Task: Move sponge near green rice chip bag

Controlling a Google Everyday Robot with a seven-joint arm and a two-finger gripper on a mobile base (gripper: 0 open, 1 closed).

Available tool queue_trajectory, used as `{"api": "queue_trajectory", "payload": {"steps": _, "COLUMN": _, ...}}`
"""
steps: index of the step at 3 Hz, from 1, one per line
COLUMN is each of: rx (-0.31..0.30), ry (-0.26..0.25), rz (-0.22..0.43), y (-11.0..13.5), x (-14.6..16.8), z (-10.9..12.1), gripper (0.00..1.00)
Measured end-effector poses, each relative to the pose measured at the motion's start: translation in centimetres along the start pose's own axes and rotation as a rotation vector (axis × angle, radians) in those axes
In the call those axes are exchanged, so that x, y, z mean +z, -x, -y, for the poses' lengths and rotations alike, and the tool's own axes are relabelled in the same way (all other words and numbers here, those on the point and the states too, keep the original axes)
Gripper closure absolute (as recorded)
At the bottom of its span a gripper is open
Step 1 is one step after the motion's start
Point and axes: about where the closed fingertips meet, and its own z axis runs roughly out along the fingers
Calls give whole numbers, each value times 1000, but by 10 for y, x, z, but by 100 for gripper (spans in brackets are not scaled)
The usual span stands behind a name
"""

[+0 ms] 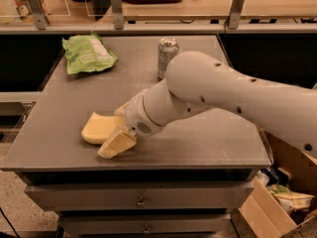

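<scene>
Grey table (59, 100) seen from the front, two drawers (141, 201) under it. The sponge (95, 128), pale yellow and thick, lies flat on the near-left part of the tabletop, close to the near edge. The gripper (115, 129) is low at the sponge's right end, right up against it, with yellowish gripper parts showing on both the far and the near side of that end. The right end of the sponge is covered by the wrist, so contact there is hidden; cannot tell whether the gripper is clamped on the sponge or loose around it. White arm (223, 88) comes in from the right edge, crossing the middle of the table down to the near-left. The green rice chip bag (88, 55), light green with a white label panel, lies flat at the far-left corner, well apart from the sponge, with bare tabletop between the two. Silver-green drink can (167, 57) stands upright at far centre, right of the bag and just beyond the arm's bulky elbow. Open cardboard box (277, 202) on the floor to the near right of the table, with packets in it. Beyond the table runs a counter with upright posts (116, 6).
</scene>
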Motion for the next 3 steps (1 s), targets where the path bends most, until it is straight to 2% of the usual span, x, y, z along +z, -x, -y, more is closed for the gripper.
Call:
{"api": "queue_trajectory", "payload": {"steps": 2, "rx": -8, "ry": 4, "rz": -2, "y": 3, "x": 0, "z": -3, "gripper": 87}}
{"api": "queue_trajectory", "payload": {"steps": 3, "rx": -8, "ry": 4, "rz": -2, "y": 4, "x": -1, "z": -3, "gripper": 100}}
